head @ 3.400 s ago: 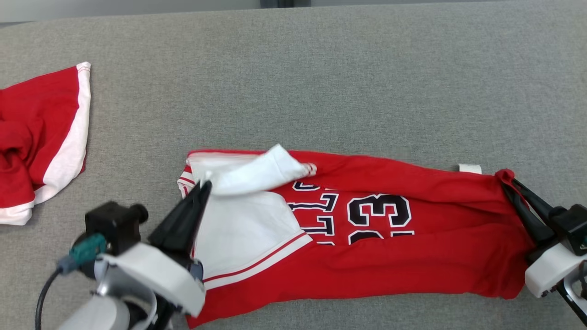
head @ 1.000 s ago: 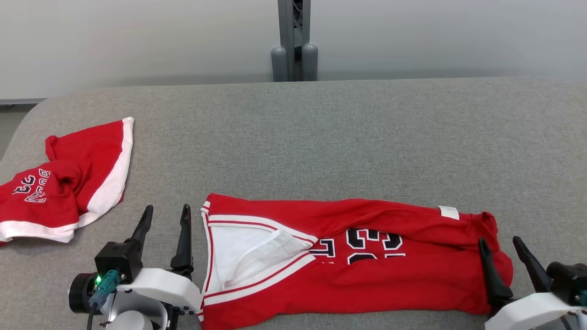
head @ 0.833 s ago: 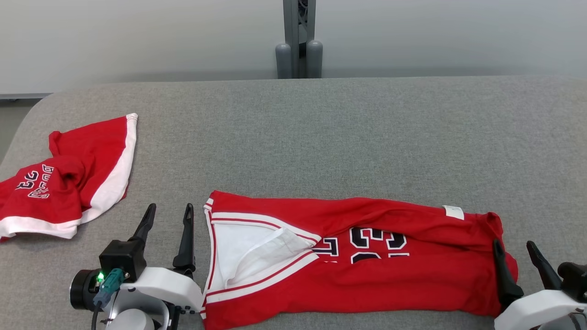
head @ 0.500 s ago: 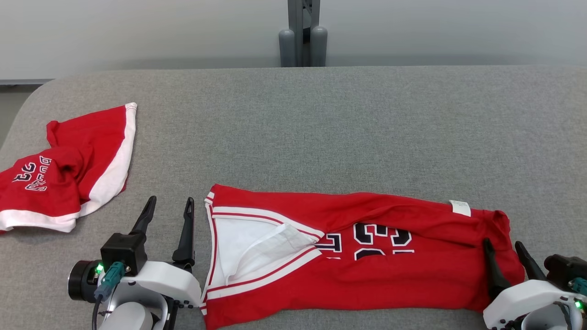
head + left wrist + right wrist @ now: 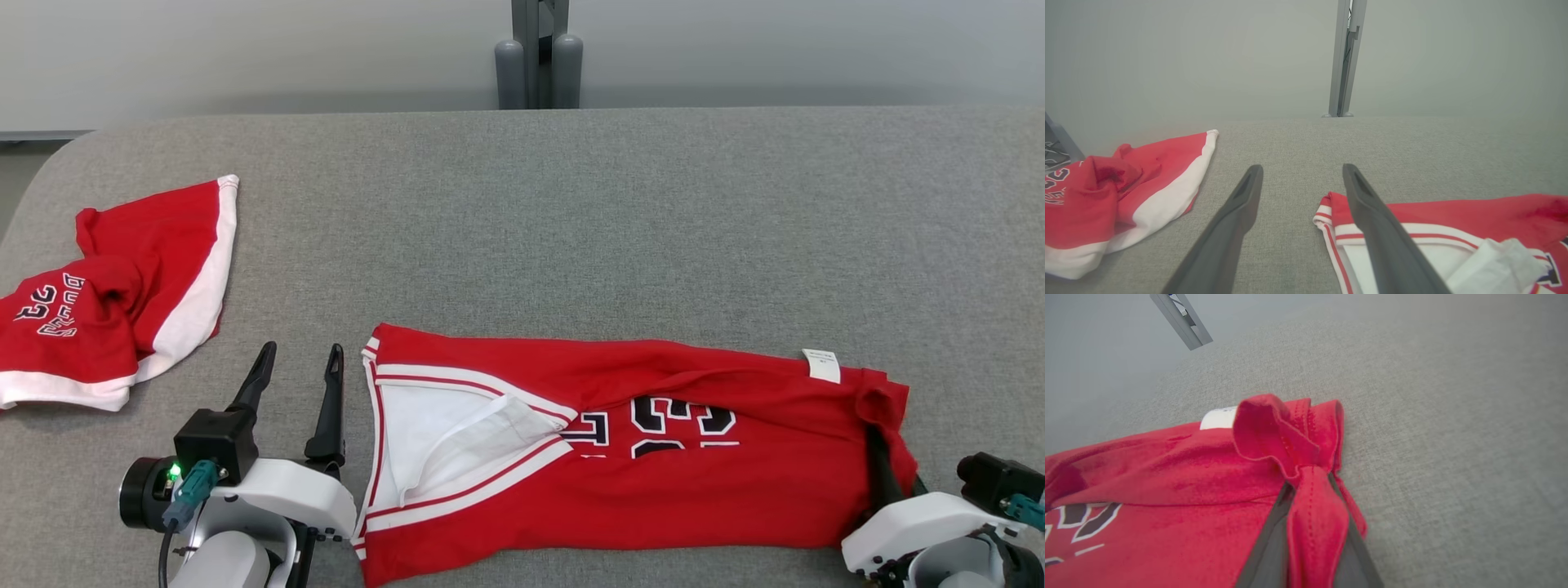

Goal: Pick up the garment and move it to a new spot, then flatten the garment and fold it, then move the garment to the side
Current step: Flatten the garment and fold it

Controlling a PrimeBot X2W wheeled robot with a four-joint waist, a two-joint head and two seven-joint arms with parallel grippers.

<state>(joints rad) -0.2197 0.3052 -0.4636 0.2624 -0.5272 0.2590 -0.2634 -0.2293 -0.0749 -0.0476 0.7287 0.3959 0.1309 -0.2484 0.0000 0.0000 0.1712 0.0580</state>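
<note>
The garment, a red jersey with white trim and dark numbers, lies in a long band across the near side of the grey table. My right gripper is shut on the garment's right-hand hem. In the right wrist view the red cloth bunches up between my right gripper's two dark fingers. My left gripper stands open just left of the white-trimmed end and holds nothing. In the left wrist view my left gripper points across bare table, with the garment's corner beside its right finger.
A second red and white garment lies crumpled at the table's left edge and also shows in the left wrist view. A grey post rises behind the table's far edge. The far half of the table is bare cloth apart from the second garment.
My right gripper has closed on the garment's right hem, and the cloth there now puckers. The left gripper has opened and moved a little. The head camera has tilted a little.
</note>
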